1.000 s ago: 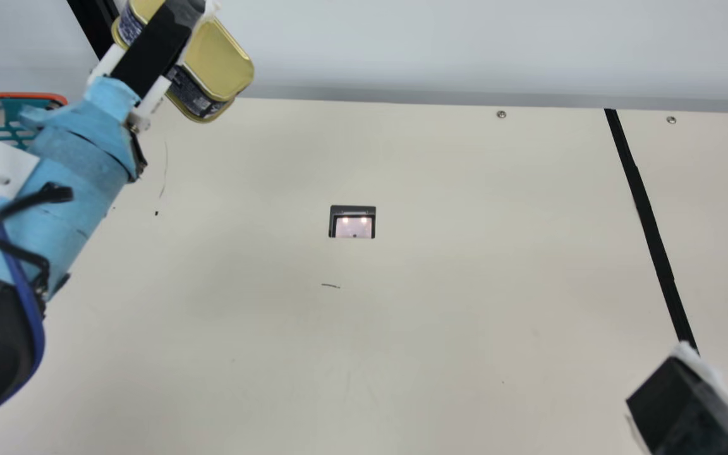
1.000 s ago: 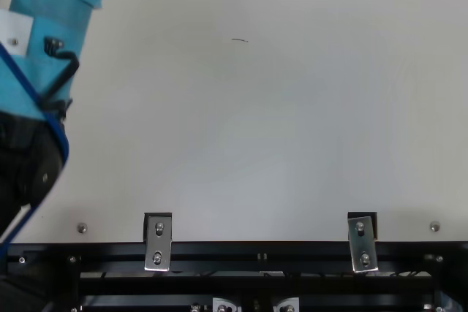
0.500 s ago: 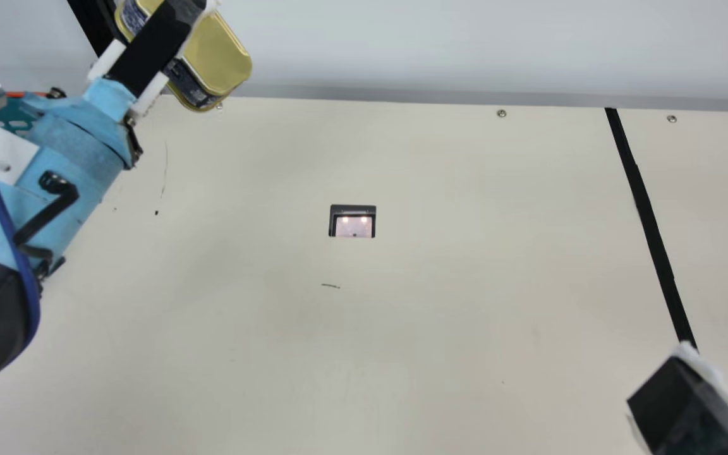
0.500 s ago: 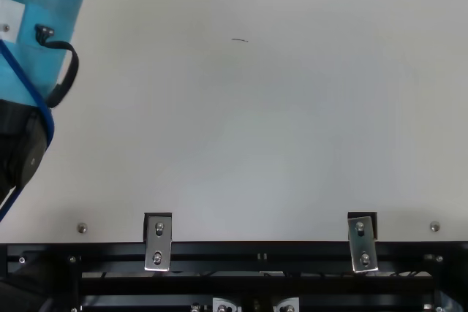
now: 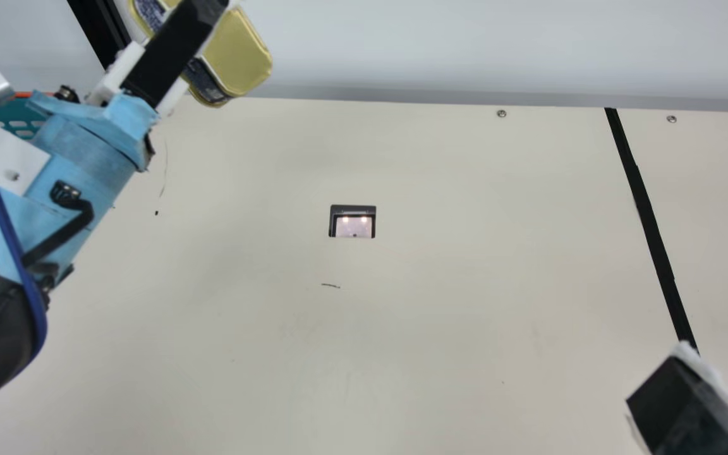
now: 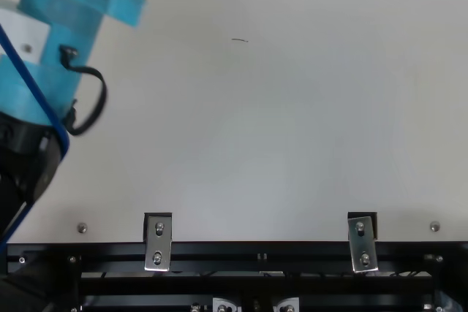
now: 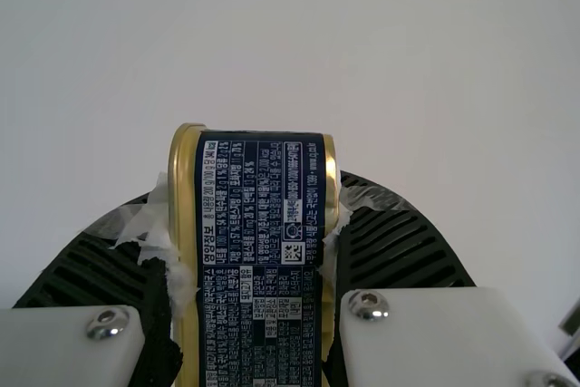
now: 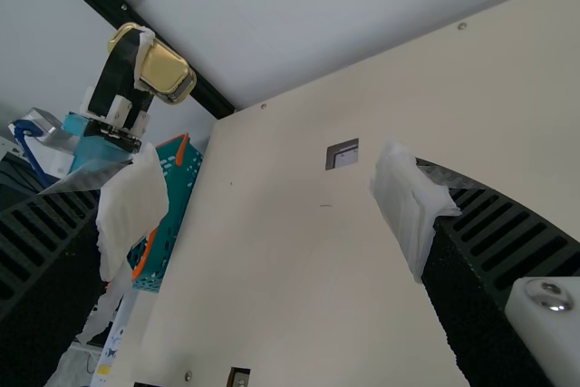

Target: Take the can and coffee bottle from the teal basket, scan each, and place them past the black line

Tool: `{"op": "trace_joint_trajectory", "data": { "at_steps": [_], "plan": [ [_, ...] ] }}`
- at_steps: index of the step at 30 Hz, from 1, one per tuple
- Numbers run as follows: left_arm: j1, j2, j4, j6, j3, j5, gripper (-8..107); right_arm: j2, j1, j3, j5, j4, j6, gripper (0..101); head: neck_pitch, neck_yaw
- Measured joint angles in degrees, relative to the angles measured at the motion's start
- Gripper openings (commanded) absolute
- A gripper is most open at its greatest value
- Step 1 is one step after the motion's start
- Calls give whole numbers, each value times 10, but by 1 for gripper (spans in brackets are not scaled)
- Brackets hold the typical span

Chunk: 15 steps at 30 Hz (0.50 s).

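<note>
Well, nearest of all, in the top view, a dark rail (image 6: 256,253) runs along the table's near edge, with two metal brackets (image 6: 157,242) lapping onto the cream top. In the main view the right gripper (image 5: 696,398) hangs at the lower right corner, and the near end of the black line (image 5: 648,221) passes out of sight behind it. In its own wrist view its padded fingers (image 8: 412,210) stand wide apart, with nothing between them.

Across to the left, the left arm (image 5: 86,145) in its blue wrap slants from the near left towards the far edge. The broad middle of the table (image 5: 433,316) leaves open room between that arm and the black line, with the scanner window (image 5: 352,222) set into it and a short dark mark (image 5: 330,285) on the near side of the window.

Farther off, the teal basket (image 8: 177,215) with its orange rim sits at the table's left edge, partly behind the left arm in the main view. Farthest out, the left gripper (image 5: 196,22) pinches the gold can (image 5: 237,57), one finger on each side, tilted and up in the air; its lower corner overlaps the table's far edge in the main view, in front of the pale wall (image 5: 433,44).
</note>
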Motion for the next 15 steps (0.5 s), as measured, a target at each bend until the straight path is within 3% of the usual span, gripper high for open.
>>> {"op": "trace_joint_trajectory", "data": {
  "at_steps": [8,15],
  "plan": [
    [-83,-19,-58,103,-28,45,10,0,0,0,0,0,0,101,0,0],
    [-86,-19,-63,112,-28,48,10,0,0,0,0,0,0,101,0,0]
  ]
}}
